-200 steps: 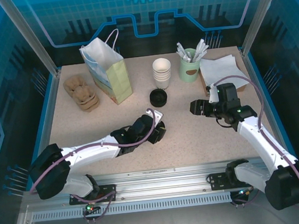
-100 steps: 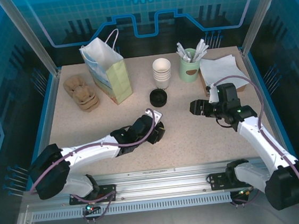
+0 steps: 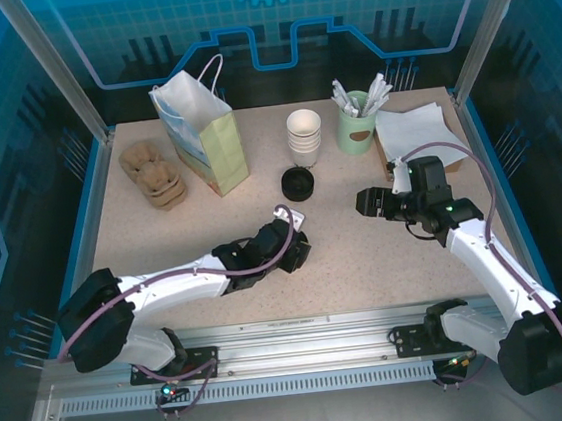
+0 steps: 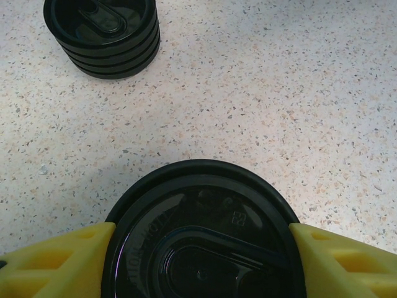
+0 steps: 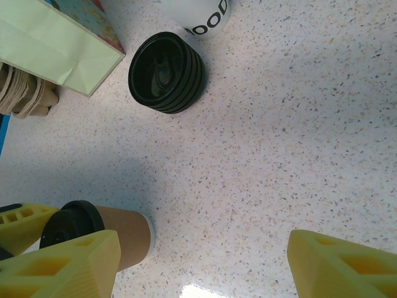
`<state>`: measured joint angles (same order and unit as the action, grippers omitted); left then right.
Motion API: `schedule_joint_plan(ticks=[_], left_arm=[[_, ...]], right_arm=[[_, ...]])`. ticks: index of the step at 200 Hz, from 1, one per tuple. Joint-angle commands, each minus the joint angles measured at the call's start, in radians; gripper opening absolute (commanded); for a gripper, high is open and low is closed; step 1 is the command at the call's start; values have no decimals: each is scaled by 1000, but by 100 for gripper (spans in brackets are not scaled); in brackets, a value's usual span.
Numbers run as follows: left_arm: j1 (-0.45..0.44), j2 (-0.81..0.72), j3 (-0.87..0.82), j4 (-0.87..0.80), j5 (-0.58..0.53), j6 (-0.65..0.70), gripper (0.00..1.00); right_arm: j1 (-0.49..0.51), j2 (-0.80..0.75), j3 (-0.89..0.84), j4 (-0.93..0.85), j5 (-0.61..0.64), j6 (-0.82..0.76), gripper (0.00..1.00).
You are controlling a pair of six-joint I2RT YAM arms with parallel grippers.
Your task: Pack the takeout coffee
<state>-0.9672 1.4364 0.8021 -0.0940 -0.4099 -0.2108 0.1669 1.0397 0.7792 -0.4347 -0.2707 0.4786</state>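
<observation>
Black plastic sits between the yellow fingers of the left gripper. It is the lid of the coffee cup, and a finger presses the rim on each side, so this gripper is clamped on the cup at its lid end. The lid faces up and the brown paper body is below it. The cup therefore stands upright rather than leaning. Its base touches the table.

The grip looks meant for seating the lid. Holding the rim, the stiffest part, spares the soft paper wall, though lifting the cup this way would put all the trust in the lid seal. The paper bag stands well beyond this gripper and off to its left, mouth upward, so the cup would probably have to be raised before going in. A stack of spare lids lies ahead of the fingers, to their left and well apart.

The left arm stretches low and nearly flat across the table, wrist tipped down. The right gripper hangs with its jaws wide and nothing between them. It is tipped down toward the table, and the cup is off to its left.
</observation>
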Motion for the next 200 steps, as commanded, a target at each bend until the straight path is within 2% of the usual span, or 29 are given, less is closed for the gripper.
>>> schedule_joint_plan(ticks=[1, 22, 98, 164, 200], left_arm=[[-39, 80, -88, -165, 27, -46, 59], [-42, 69, -101, -146, 26, -72, 61], [-30, 22, 68, -100, 11, -57, 79], [-28, -14, 131, -111, 9, -39, 84], [-2, -88, 137, -147, 37, -69, 87]], right_arm=[[-13, -13, -19, -3, -31, 17, 73], [-3, -20, -29, -1, -29, 19, 73], [36, -18, -18, -17, 11, 9, 73], [68, -12, -20, -16, 25, 7, 73], [92, -18, -28, -28, 21, -16, 74]])
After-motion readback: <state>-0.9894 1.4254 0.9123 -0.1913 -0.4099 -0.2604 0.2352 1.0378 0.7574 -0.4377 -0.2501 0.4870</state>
